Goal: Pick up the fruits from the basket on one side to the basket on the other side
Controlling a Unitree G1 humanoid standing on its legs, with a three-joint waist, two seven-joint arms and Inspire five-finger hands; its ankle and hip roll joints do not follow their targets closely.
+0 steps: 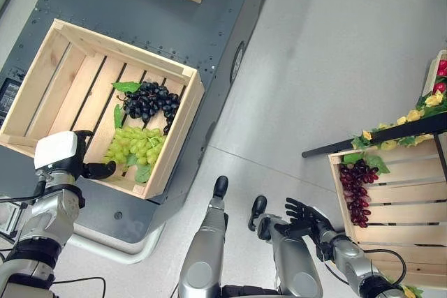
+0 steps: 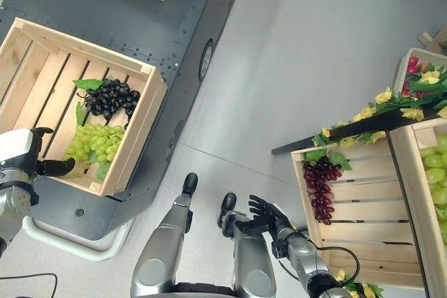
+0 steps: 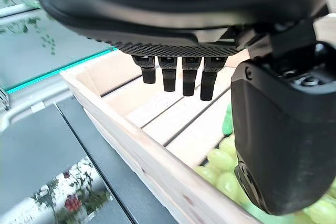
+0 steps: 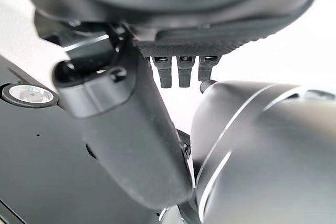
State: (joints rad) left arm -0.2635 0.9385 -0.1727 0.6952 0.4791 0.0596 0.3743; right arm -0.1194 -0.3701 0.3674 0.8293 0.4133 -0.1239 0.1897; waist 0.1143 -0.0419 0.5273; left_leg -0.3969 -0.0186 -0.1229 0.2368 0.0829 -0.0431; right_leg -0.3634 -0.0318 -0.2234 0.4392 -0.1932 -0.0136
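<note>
Bright, even light fills the scene, and the pale floor (image 1: 335, 68) looks almost washed out. Shadows are soft; a faint one lies inside the left wooden crate (image 1: 42, 82) along its near wall. In the left wrist view the robot hand (image 3: 283, 129) is dark and blurred from closeness, while green grapes (image 3: 220, 166) beyond are slightly soft. The right wrist view glares white at its far side.

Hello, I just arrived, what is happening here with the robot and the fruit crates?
The robot is moving fruit between wooden crates. Its left hand hovers open over the near edge of the left crate, which holds green grapes and dark grapes; it grips nothing. The right hand hangs open and empty over the floor, beside the right crate, where red grapes lie.
</note>
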